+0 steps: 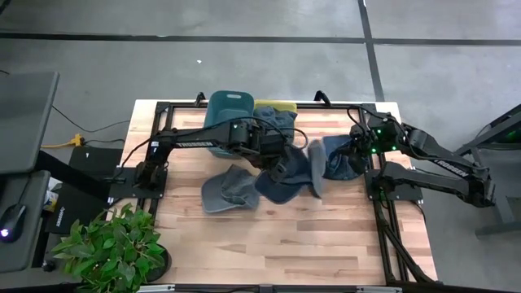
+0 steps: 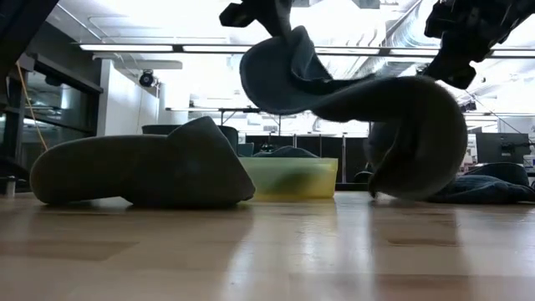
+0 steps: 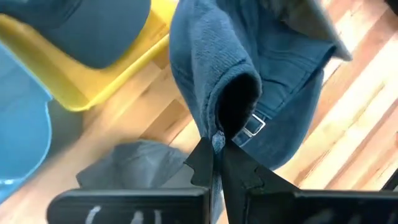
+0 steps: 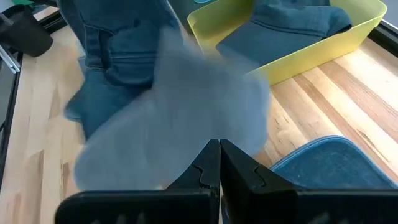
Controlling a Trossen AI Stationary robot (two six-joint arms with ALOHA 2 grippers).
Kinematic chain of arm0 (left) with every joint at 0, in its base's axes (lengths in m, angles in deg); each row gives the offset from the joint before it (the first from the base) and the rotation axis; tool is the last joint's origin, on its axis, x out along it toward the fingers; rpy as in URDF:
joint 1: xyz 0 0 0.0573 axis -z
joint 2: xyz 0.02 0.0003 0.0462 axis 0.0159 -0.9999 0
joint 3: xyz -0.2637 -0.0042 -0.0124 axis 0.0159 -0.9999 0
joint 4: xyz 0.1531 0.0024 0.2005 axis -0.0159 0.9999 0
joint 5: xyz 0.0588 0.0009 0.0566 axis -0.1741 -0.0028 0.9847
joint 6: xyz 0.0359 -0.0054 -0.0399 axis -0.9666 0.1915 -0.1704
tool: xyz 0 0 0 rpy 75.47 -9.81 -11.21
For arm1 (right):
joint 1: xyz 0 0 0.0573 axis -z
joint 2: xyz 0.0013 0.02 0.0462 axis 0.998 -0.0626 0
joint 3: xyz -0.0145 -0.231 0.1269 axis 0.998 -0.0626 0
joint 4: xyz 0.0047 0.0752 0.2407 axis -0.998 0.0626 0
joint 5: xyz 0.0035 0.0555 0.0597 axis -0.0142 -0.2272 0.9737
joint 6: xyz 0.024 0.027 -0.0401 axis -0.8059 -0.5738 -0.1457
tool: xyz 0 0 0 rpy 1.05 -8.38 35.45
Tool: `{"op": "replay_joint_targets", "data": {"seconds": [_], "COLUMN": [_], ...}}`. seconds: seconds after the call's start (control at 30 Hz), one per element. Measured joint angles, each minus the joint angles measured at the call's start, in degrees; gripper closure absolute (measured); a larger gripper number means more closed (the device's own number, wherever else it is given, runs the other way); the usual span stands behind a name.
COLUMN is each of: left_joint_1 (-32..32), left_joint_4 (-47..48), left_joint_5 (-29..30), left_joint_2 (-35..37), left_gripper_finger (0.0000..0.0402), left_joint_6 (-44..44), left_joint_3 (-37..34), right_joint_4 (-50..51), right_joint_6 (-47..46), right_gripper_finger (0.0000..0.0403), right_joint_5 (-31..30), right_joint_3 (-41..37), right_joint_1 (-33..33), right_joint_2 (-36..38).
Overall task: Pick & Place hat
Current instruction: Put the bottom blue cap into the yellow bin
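Note:
A blue cap (image 1: 289, 175) with a grey brim underside (image 1: 316, 167) hangs over the middle of the table, with my left gripper (image 3: 216, 152) shut on it. In the low view the hat (image 2: 334, 84) droops from the left gripper at the top down to its brim (image 2: 418, 134), whose low edge is near the table top. My right gripper (image 4: 219, 152) is shut, drawn back at the table's right (image 1: 352, 155). The blurred grey brim (image 4: 186, 106) stands right before its fingertips. Whether they touch it, I cannot tell. My left gripper pinches a fold of the hat's blue cloth (image 3: 214, 134) between its two fingers, at the back opening beside the strap buckle (image 3: 252, 124). The fingers slant down from above. The hat hangs below them, crown and brim drooping toward the table's right.
A grey cap (image 1: 226, 191) lies on the table left of the held one. Another blue cap (image 1: 342, 159) lies under my right gripper. A yellow bin (image 1: 277, 106) holding a cap and a teal bin (image 1: 228, 106) stand at the far edge. A plant (image 1: 106, 248) stands off the near left corner.

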Motion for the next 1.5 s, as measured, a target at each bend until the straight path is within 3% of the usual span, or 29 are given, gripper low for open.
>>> {"op": "replay_joint_targets", "data": {"seconds": [0.4, 0.63, 0.97, 1.27, 1.5], "left_joint_1": [0.32, 0.30, 0.26, -0.12, -0.91], "left_joint_4": [-1.03, -5.58, -8.09, -12.90, -13.61], "left_joint_5": [5.83, 10.59, 20.07, 23.55, 24.06], "left_joint_2": [0.02, 0.02, 0.02, 0.02, 0.02], "left_gripper_finger": [0.0396, 0.0396, 0.0396, 0.0396, 0.0396], "left_joint_6": [-2.46, -2.47, 0.43, 0.51, 0.38], "left_joint_3": [0.00, -0.02, -0.02, -0.02, -0.04], "right_joint_4": [-0.75, -3.34, -3.38, -4.03, -7.49], "right_joint_6": [-1.32, -11.38, -11.22, -10.95, -7.15], "right_gripper_finger": [0.0402, 0.0402, 0.0396, 0.0294, 0.0220], "right_joint_5": [-3.60, -3.38, -0.13, 0.84, 6.98], "right_joint_3": [0.00, -0.01, 0.01, 0.01, -0.01], "right_joint_1": [0.00, 0.00, 0.00, -0.02, -0.04], "right_joint_2": [0.00, 0.00, 0.00, -0.07, -0.13]}}
